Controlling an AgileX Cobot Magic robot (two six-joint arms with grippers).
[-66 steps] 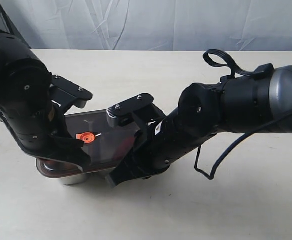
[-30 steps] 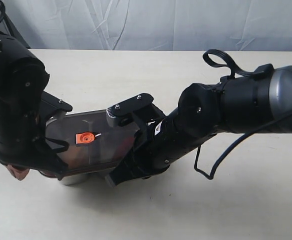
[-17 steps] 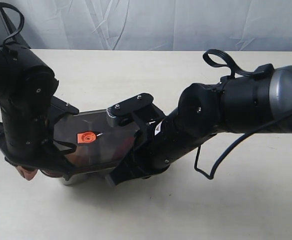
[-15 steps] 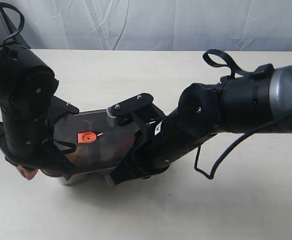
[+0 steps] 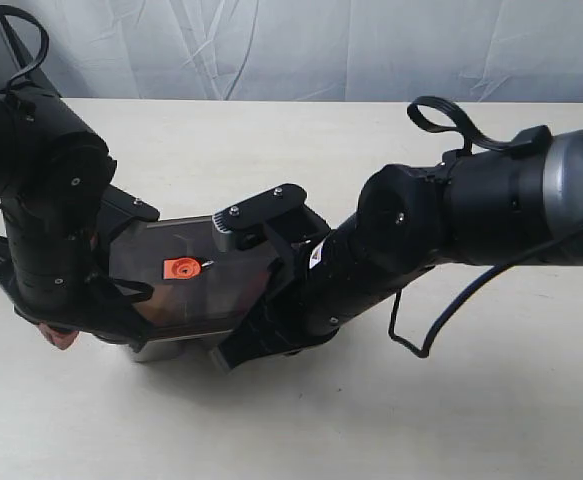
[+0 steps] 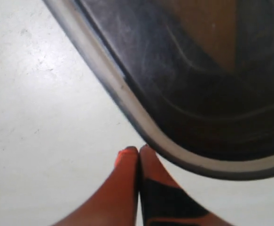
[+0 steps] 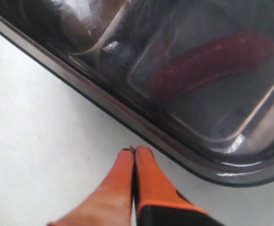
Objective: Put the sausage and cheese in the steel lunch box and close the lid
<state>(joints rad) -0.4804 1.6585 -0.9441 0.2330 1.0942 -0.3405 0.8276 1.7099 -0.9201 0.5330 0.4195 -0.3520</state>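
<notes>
- Left gripper (image 6: 138, 151) has its orange fingers pressed together with nothing between them. Its tips sit just beside the rounded rim of the lid (image 6: 198, 94), over bare surface (image 6: 43, 94). I judge it is set there as a blunt pusher, not for a grasp.
- Right gripper (image 7: 134, 151) is pinched together the same way and is also empty. Its tips sit just beside another stretch of the lid's rim, and I cannot tell whether they touch it.
- In the exterior view the dark, smoky lid lies over the steel lunch box (image 5: 156, 352) with its orange valve (image 5: 180, 267) facing up. I cannot tell whether the seal is seated all the way round.
- Through the lid in the right wrist view, the sausage (image 7: 212, 59) shows as a red curved shape. It lies in one compartment, beside the divider (image 7: 106, 44).
- Through the lid in the left wrist view there is an orange-brown patch, probably the cheese (image 6: 207, 28). It is too blurred to make out its shape.
- Both foods look to be inside and the lid is on top, so I judge that only the pressing-down is left.
- The arms flank the box from either side. I would say that keeps it from sliding or tipping when one edge is pushed.
</notes>
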